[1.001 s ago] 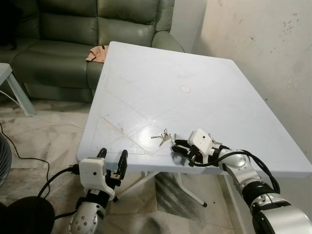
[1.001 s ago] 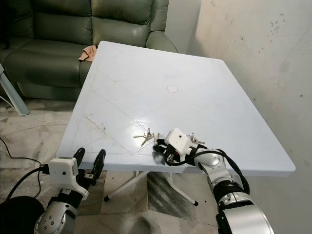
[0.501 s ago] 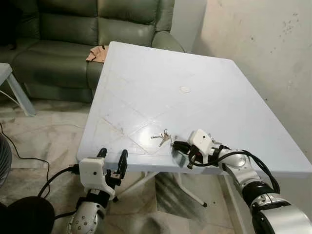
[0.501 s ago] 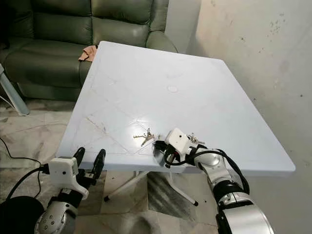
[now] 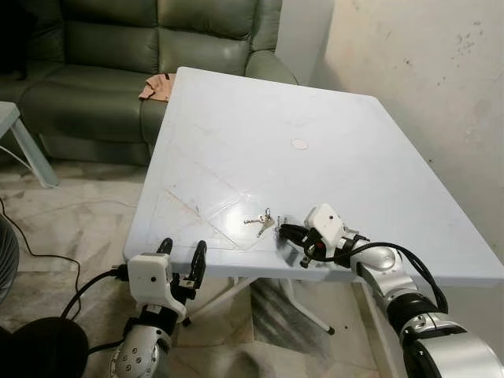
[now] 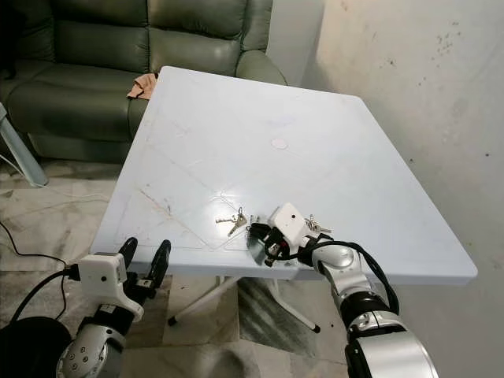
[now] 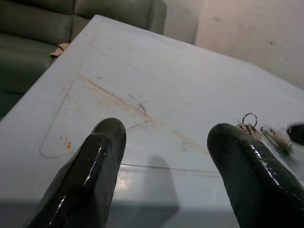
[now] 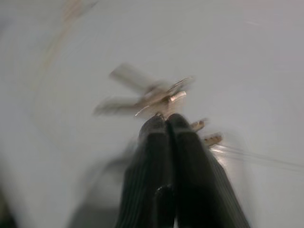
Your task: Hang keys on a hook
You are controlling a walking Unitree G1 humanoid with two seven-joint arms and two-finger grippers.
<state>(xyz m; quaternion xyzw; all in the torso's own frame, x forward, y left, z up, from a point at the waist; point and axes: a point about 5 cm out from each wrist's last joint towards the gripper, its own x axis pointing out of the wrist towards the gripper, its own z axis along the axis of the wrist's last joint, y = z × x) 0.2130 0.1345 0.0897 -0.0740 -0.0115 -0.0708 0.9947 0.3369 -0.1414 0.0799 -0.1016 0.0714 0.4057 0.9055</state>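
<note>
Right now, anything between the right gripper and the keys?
Nothing. In the right wrist view the right gripper, jaws together, sits right beside the keys on the white table.

A white rectangular plastic table (image 5: 236,134) stands against a stained, off-white plaster wall (image 5: 425,63) on a pale marbled tile floor (image 5: 71,220). Behind it sits a dark green leather sofa (image 5: 102,55), with a crumpled tan cloth (image 5: 157,87) on its seat.

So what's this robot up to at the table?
It's going after a small bunch of keys lying near the front edge of the white table. The right gripper rests on the tabletop right beside them, its two black fingers pressed together; whether it has caught the keys isn't clear. The left gripper waits open at the table's edge. No hook is in sight.
</note>
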